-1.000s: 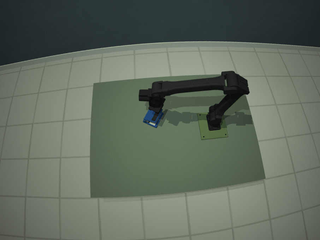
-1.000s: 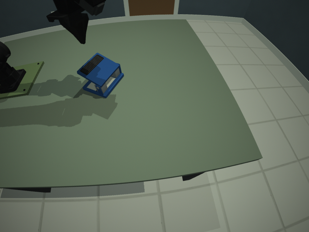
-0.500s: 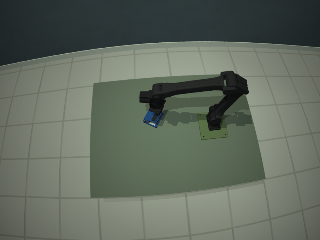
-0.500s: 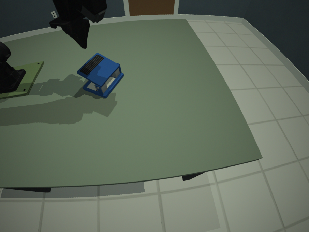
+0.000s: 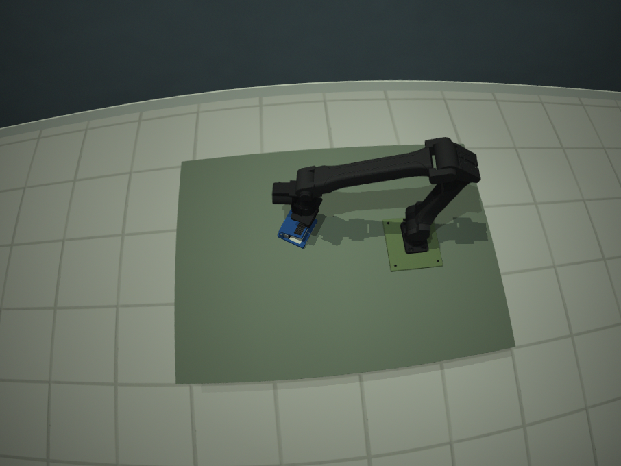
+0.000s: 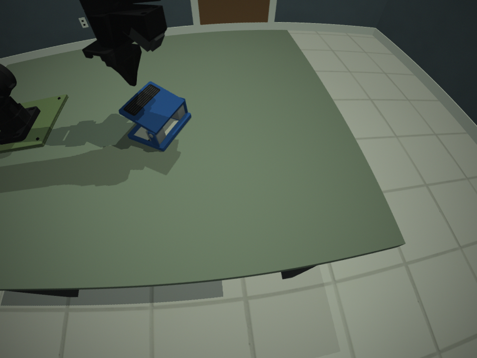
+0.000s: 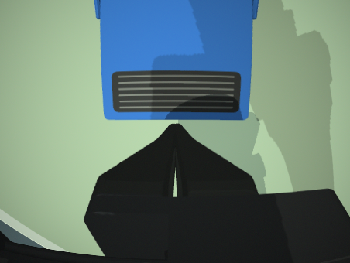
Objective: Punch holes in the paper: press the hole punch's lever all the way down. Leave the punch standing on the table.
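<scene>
A blue hole punch (image 5: 297, 231) (image 6: 156, 115) (image 7: 175, 44) stands upright on the green table top. Its lever is raised at a slant, with a black ribbed pad (image 6: 140, 99) (image 7: 176, 93) at the lifted end. White paper (image 6: 170, 128) shows in the slot under the lever. My gripper (image 6: 132, 81) (image 7: 175, 132) is shut and empty. Its tips point down and hang a little above the ribbed pad's near edge, apart from it.
The arm's base stands on a light green mounting plate (image 5: 416, 260) (image 6: 46, 115) to the punch's side. The table edge (image 6: 269, 269) runs along the front, with tiled floor (image 6: 404, 153) beyond. A brown door (image 6: 232, 10) is at the back.
</scene>
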You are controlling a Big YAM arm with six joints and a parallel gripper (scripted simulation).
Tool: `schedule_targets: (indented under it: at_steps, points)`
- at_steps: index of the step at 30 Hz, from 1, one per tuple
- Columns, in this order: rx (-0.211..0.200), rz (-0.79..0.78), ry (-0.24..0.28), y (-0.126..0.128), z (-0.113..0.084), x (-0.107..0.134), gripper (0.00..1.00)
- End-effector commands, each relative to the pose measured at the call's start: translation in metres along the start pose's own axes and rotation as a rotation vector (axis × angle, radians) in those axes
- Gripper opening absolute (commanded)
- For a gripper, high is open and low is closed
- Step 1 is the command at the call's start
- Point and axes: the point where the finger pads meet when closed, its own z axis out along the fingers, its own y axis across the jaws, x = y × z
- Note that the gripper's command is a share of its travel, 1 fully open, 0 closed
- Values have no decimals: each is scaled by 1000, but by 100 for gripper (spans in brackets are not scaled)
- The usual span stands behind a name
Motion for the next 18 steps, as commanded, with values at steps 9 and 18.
schedule_targets:
  at_steps: [9, 18]
  points:
    - [2, 2, -2, 3, 19, 2, 0]
    - [-2, 3, -11, 3, 18, 3, 0]
